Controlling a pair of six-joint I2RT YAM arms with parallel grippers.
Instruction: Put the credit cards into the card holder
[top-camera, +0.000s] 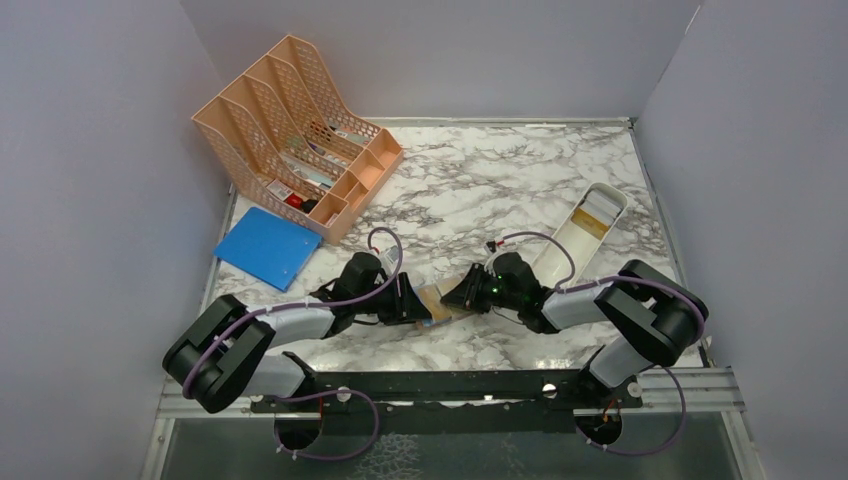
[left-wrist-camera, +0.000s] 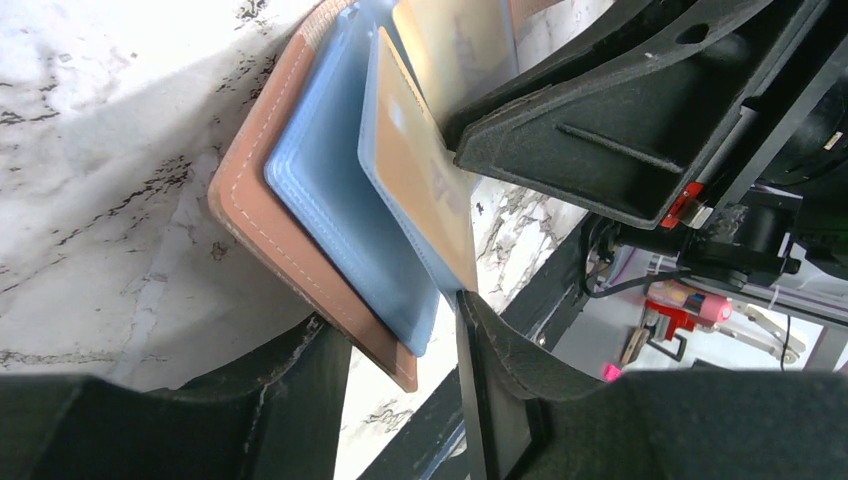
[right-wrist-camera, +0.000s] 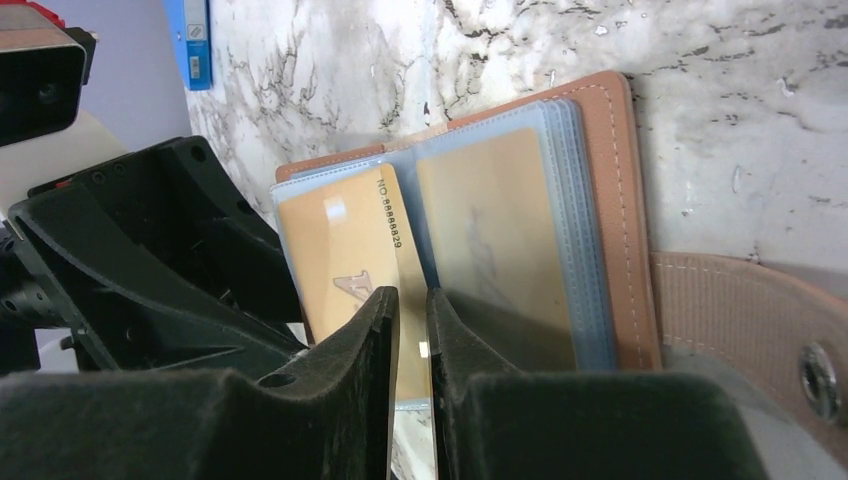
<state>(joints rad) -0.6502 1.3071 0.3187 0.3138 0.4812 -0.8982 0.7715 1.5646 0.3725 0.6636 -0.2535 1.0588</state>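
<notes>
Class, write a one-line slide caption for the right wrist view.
Right gripper, jaws narrowly parted, meeting a gold credit card at the open card holder.

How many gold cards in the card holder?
2. One gold card at the right gripper, number side showing; second gold card beside it under a clear sleeve. More may be hidden.

Overhead, the card holder (top-camera: 437, 302) is mostly hidden.

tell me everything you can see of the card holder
The card holder lies open on the marble table between the left pincer and the right pincer. Its pinkish-tan, leather-like cover has pale stitching; a strap with a metal snap trails off one side. Inside, light blue sleeves: one holds a gold card, another gold card sticks out.
</notes>
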